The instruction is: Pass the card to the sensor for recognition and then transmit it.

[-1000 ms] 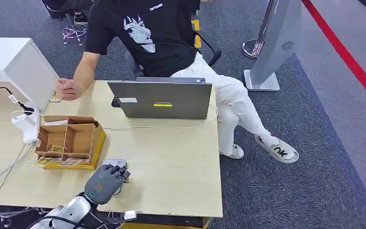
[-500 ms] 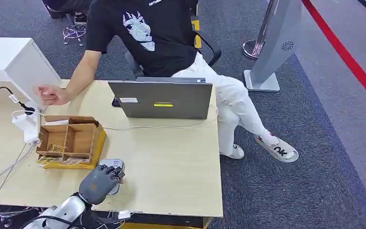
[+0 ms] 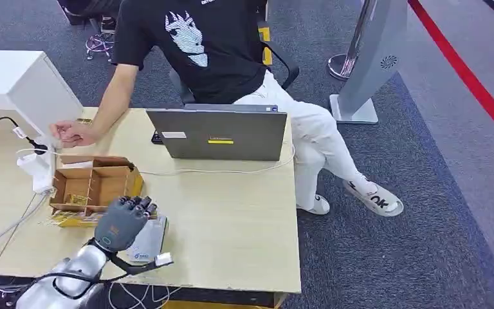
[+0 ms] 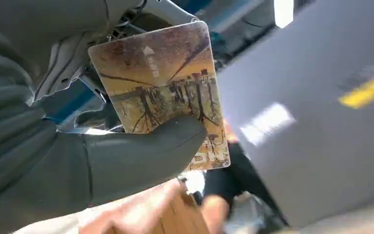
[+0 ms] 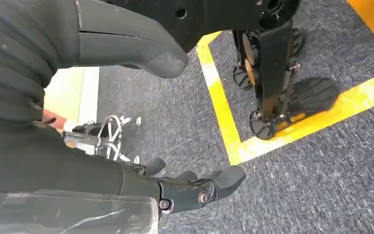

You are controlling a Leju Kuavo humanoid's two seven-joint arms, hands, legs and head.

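Shoe: dark letters on the side, reads roughly "OK".
Card, in left hand: white arrow and small characters near one edge, too blurred to read.
Laptop: yellow strip and white sticker on lid, illegible.
T-shirt: white graphic; text cut off, unreadable.

A: Floor round the desk?
B: Grey carpet, red stripe far right of desk.
A: Behind it?
B: Office chair; grey kiosk stand right of that.
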